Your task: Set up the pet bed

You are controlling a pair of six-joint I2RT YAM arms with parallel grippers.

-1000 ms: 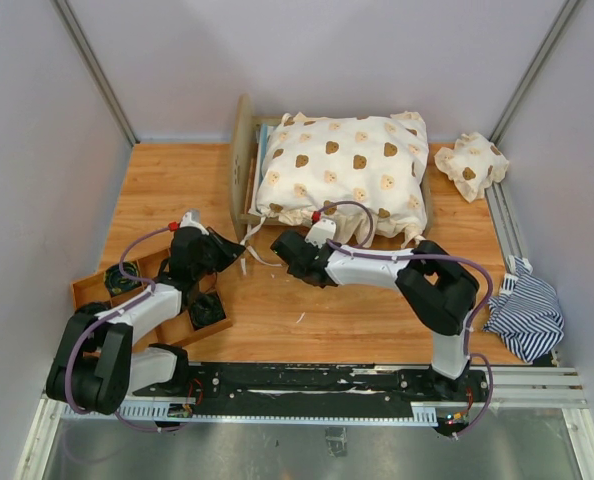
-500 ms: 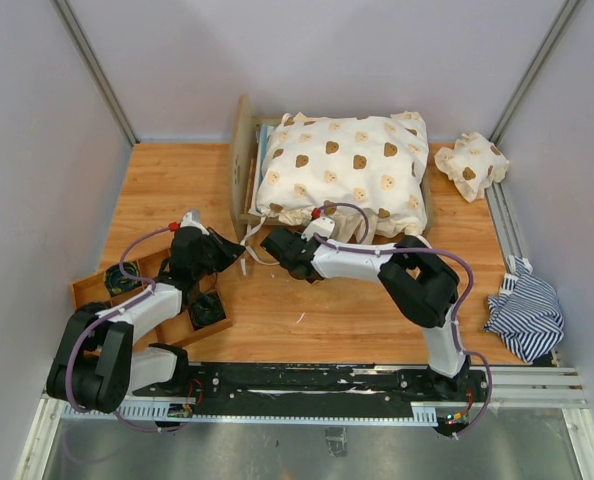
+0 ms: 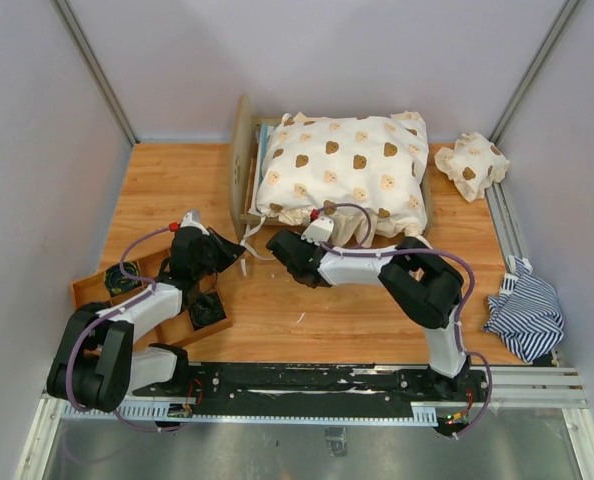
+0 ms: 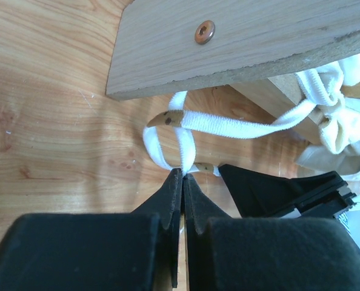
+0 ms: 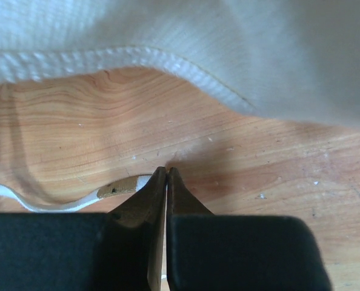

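Wooden table (image 3: 167, 180) carries the pet bed (image 3: 243, 160). My left gripper (image 4: 182, 174) is clamped on a white tie (image 4: 240, 126); my right gripper (image 5: 166, 172) is closed beside a tie end, hold unclear.

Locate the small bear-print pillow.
Top view: the small bear-print pillow lies at far right, just right of the pet bed, farther back than the striped cloth.

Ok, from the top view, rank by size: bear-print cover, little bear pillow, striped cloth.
Bear-print cover, clearly largest.
Striped cloth, then little bear pillow: close, and the cloth lies nearer the camera, so unsure.
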